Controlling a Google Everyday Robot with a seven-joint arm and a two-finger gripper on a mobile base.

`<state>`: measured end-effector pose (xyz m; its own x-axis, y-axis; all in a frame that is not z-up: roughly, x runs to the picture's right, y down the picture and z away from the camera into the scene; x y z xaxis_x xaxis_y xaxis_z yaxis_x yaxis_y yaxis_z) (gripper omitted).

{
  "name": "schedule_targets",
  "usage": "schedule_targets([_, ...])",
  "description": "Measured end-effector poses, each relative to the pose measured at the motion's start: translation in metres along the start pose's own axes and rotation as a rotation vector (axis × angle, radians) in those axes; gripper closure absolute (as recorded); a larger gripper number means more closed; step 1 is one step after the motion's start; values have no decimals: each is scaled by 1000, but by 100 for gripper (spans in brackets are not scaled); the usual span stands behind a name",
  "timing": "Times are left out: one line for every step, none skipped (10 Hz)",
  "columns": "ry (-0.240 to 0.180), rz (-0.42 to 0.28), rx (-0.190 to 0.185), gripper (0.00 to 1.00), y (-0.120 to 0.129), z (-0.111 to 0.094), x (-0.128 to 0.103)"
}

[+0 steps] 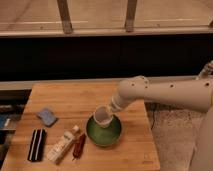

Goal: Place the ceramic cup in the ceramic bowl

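cup hanging over the green bowl

the gripper is reaching in from the right on its pale arm and is pinching the ceramic cup, its fingers pressed together on the cup's upper right side. the cup is sitting tilted, its open rim facing up and toward the camera, directly below and a little left of the gripper. the ceramic bowl is lying just beneath the cup, so the cup is overlapping the bowl's far rim; whether the cup is touching the bowl's inside is not something i can tell. both are over the wooden table. well to the left of the gripper, a blue sponge is resting flat on the wood. lower left of the gripper, near the table's front edge, three things are lying side by side: a black case farthest out, a white carton next, and a dark red packet nearest the bowl, just beside its left rim.
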<state>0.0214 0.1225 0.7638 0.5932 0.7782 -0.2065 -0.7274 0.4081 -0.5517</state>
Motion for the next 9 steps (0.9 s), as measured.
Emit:
schedule_targets([0,0,0,100,0,0,0])
schedule_targets([0,1,0,100,0,0,0])
schedule_targets([0,0,0,100,0,0,0])
schedule_targets([3,4,3,100,0,0,1])
schedule_targets([11,11,12,100,-1,0,4])
schedule_targets([17,20,14,100,0,-1,10])
schedule_targets([24,36,24,100,-5,-4,22])
schedule_targets([29,45,26,100,-5,-3,27])
schedule_targets([32,45,23,100,-3,-1,28])
